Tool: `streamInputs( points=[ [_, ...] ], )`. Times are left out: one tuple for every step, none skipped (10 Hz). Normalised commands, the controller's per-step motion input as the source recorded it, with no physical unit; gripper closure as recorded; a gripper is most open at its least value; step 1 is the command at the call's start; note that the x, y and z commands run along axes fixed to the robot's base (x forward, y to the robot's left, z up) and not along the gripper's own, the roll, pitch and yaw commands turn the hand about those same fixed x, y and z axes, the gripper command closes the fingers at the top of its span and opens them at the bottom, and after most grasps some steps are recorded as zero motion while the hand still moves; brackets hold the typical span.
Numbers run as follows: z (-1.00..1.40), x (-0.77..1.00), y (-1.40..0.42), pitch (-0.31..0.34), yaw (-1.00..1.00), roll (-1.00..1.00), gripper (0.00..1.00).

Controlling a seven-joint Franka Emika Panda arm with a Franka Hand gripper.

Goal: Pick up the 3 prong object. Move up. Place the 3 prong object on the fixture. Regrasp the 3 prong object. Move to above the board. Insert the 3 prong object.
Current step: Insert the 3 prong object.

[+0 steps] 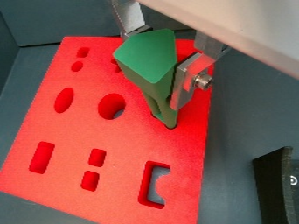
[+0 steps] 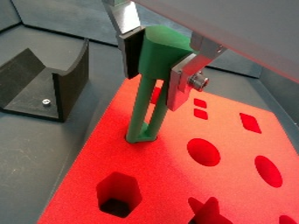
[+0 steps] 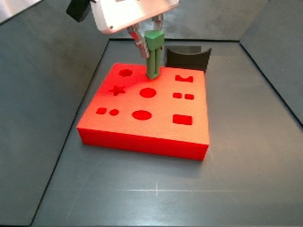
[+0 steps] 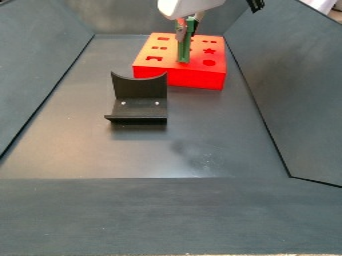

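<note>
1. Dark grey floor (image 3: 154, 191) all round, walled at the sides; board (image 3: 178, 133) at frame centre in a side view, fixture (image 4: 136, 98) close behind at upper right of centre.
2. Gripper (image 2: 158, 70) clamped on the 3 prong object (image 2: 149, 87), upright, lower end touching the board's top near its far edge.
3. Judged: inserting. Best kept vertical, pressed straight down, released only once seated.

**White shell, silver plates**

The claw (image 2: 158, 63) sits in the upper middle of both wrist views, beneath a pale grey-white housing that fills the upper right corner. Its fingers (image 1: 194, 72) are flat silver metal plates with dark pads, and 1 carries a round silver screw. In both side views the claw (image 3: 149, 37) hangs from a white body at the top edge, with a dark patch on that body.
</note>
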Motion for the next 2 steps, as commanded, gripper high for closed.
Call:
streamInputs(
  points=[
    [0.0, 0.0, 0.0, -0.01, 0.0, 0.0, 1.0],
    [0.0, 0.0, 0.0, 0.0, 0.0, 0.0, 1.0]
  ],
)
